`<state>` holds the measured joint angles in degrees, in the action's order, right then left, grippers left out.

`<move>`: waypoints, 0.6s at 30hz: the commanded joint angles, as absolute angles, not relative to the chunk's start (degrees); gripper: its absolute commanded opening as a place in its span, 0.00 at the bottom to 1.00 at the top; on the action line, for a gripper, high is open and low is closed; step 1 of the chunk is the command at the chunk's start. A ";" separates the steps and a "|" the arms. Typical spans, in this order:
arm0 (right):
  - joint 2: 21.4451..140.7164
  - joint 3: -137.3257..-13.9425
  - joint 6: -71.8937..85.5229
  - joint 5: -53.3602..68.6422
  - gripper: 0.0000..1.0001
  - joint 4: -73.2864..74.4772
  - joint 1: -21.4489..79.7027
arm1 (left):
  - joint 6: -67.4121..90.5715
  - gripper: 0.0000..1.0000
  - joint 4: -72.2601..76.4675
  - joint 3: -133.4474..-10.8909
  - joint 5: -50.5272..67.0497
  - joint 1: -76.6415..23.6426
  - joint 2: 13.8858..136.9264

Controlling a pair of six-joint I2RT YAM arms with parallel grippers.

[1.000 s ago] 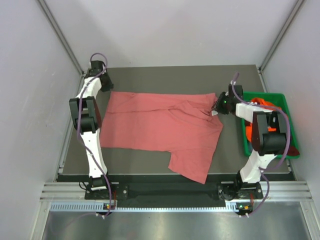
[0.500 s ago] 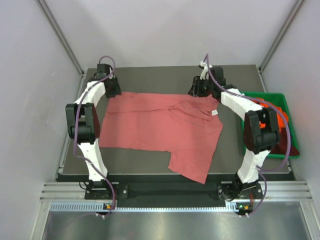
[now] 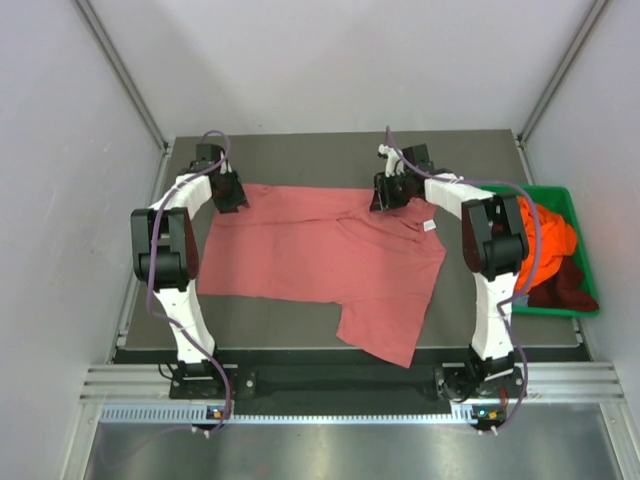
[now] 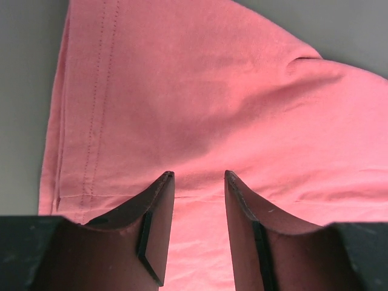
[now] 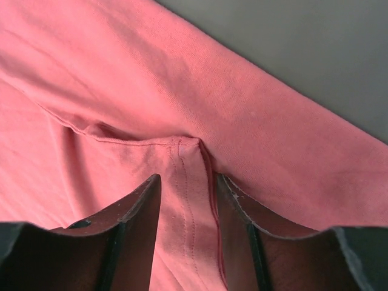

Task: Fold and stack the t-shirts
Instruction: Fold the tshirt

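A salmon-pink t-shirt (image 3: 320,250) lies spread on the dark table, one flap hanging toward the front edge. My left gripper (image 3: 232,196) is at the shirt's far left corner, open, its fingers (image 4: 159,212) just above the cloth (image 4: 200,109) near a stitched hem. My right gripper (image 3: 388,198) is at the shirt's far edge right of centre, open, its fingers (image 5: 136,212) straddling a stitched hem fold (image 5: 188,182). An orange t-shirt (image 3: 545,235) and a dark maroon one (image 3: 570,285) lie in the bin. The bluish shirt is out of view.
A green plastic bin (image 3: 572,205) stands at the table's right edge. The dark table (image 3: 300,150) has bare surface behind the shirt and a strip in front. Grey walls enclose the cell on three sides.
The right arm has swung left from beside the bin to the shirt's far edge. The left gripper has shifted a little right and down onto the shirt's far left corner.
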<state>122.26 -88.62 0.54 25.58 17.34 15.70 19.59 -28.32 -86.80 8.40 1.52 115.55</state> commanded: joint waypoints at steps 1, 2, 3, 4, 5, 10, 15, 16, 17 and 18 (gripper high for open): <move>122.34 -90.44 -1.32 27.69 0.42 15.65 15.91 | 20.13 0.43 -26.28 -88.07 9.23 1.58 112.68; 122.52 -90.35 -1.32 27.69 0.41 15.64 15.91 | 20.13 0.44 -26.28 -87.89 9.23 1.67 112.68; 122.78 -90.35 -1.32 27.69 0.40 15.64 15.91 | 20.04 0.43 -26.28 -87.72 8.97 1.67 112.68; 122.78 -90.26 -1.32 27.69 0.39 15.47 16.00 | 19.87 0.44 -26.28 -87.63 8.96 1.58 112.68; 122.70 -90.09 -1.41 27.60 0.33 15.29 16.00 | 19.78 0.44 -26.19 -87.54 8.88 1.58 112.76; 120.24 -89.47 -1.93 27.33 0.00 15.82 16.70 | 20.04 0.44 -26.54 -87.80 8.88 1.67 112.76; 113.40 -83.33 -2.81 23.83 0.00 15.21 19.95 | 20.30 0.44 -26.80 -87.80 8.70 1.67 112.32; 112.51 -82.54 -2.55 23.38 0.00 15.38 20.47 | 20.30 0.44 -26.81 -87.80 8.61 1.67 112.15; 110.85 -81.22 -2.64 22.51 0.00 16.08 21.35 | 20.39 0.44 -26.98 -87.72 8.27 1.67 112.06; 110.05 -80.51 -2.55 21.80 0.00 16.34 21.79 | 20.39 0.44 -26.98 -87.71 8.17 1.67 111.97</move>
<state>116.92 -82.00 -1.37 23.55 16.78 19.11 19.84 -28.23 -86.80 8.29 1.52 115.52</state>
